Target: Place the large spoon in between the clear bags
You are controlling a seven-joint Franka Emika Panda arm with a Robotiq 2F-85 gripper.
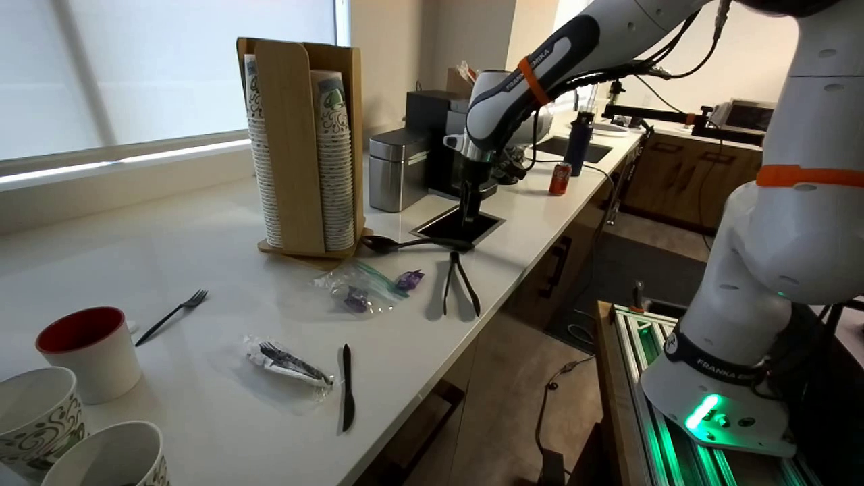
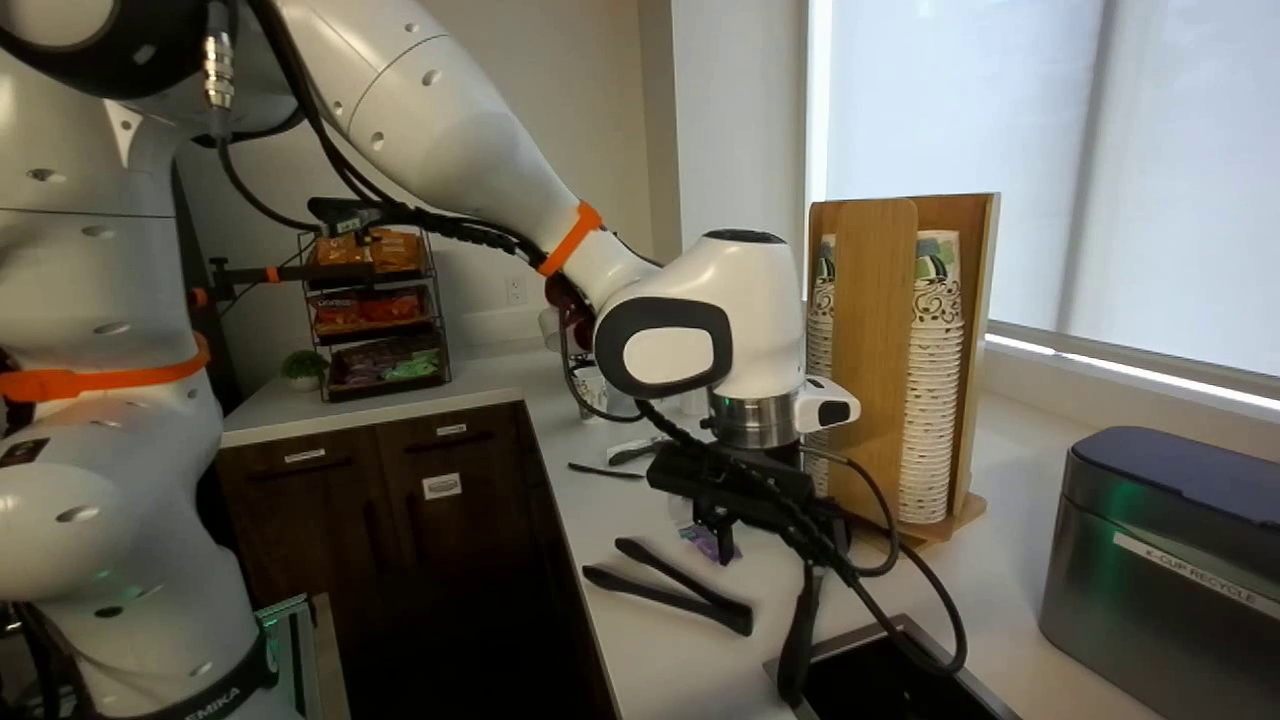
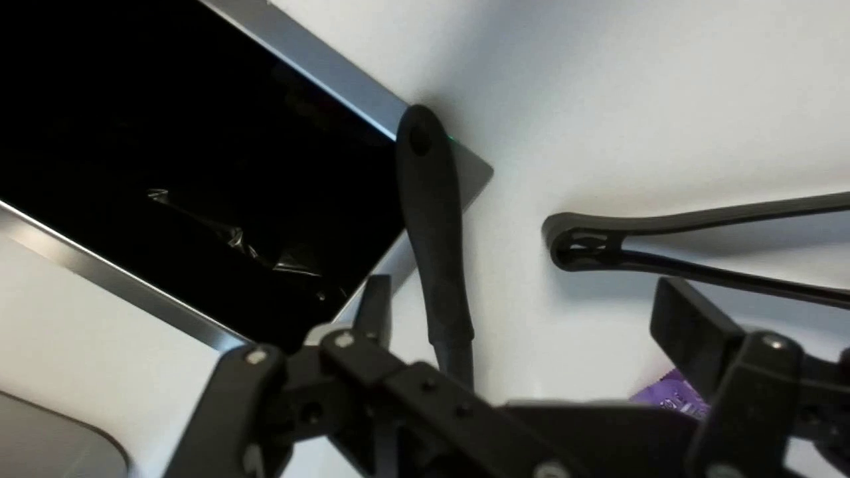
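Soft light fills the broad window (image 1: 175, 74) here. Below it runs a white counter (image 1: 182, 250), with brown cabinets (image 1: 668, 179) across the floor (image 1: 506, 378).

The white counter (image 1: 229, 290) carries a clear zip bag (image 1: 371, 287) and, clocked from it in an exterior view: large spoon (image 3: 437, 242) at 1–2 o'clock, handle across a steel rim (image 3: 319, 63); tongs (image 1: 464, 278), 3; knife (image 1: 347, 387), 6; bagged cutlery (image 1: 289, 363), 7–8; fork (image 1: 179, 308), 9; cup dispenser (image 1: 297, 148), 10–11.

It's an office kitchen; cup dispenser (image 1: 290, 148), snack rack (image 2: 388, 389).

Matt plastic spoon (image 3: 435, 232), smooth counter (image 1: 229, 290)
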